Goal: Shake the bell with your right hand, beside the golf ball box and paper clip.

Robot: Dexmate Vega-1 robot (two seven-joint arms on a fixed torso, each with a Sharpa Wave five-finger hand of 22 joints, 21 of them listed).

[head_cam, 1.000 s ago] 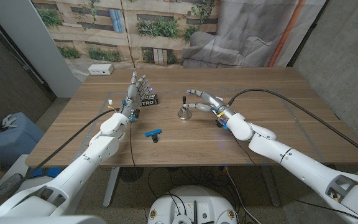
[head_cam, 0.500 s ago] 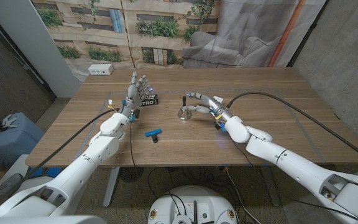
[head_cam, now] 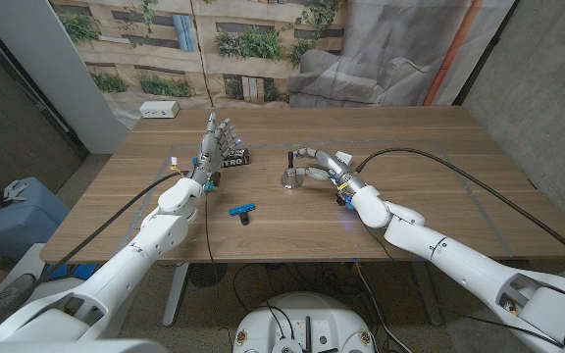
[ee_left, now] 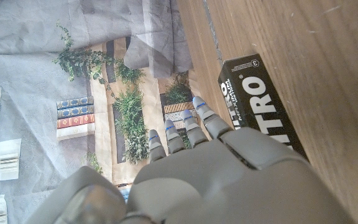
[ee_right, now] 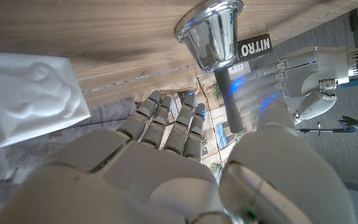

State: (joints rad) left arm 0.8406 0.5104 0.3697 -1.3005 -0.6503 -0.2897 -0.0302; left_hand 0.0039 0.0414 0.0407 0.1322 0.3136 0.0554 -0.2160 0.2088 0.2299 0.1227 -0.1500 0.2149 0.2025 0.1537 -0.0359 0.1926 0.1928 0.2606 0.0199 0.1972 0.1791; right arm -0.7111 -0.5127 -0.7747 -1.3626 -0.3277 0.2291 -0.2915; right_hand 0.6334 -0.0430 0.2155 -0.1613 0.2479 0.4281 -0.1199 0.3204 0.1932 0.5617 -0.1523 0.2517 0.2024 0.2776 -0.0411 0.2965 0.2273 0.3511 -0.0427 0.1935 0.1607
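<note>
The bell (head_cam: pixel 289 173) stands upright mid-surface (head_cam: pixel 439 147), the right hand (head_cam: pixel 320 165) at its 3 o'clock with fingers spread around the handle without gripping, the golf ball box (head_cam: pixel 233 155) at 10 o'clock beside the left hand (head_cam: pixel 214 145), whose fingers are spread, the paper clip (head_cam: pixel 241 210) at 7 o'clock.

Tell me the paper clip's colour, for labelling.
Blue paper clip, clearest in the head view.

This looks like a robotics lab or test room rather than a home. A wooden table (head_cam: pixel 430 147) stands on a bare concrete floor (head_cam: pixel 547 118), with a printed backdrop (head_cam: pixel 253 39) of plants and bookshelves hung behind it, partly covered by grey sheeting (head_cam: pixel 381 49). Loose black cables (head_cam: pixel 469 172) trail across the table, and a white power strip (head_cam: pixel 160 110), possibly, sits at its far corner.
</note>
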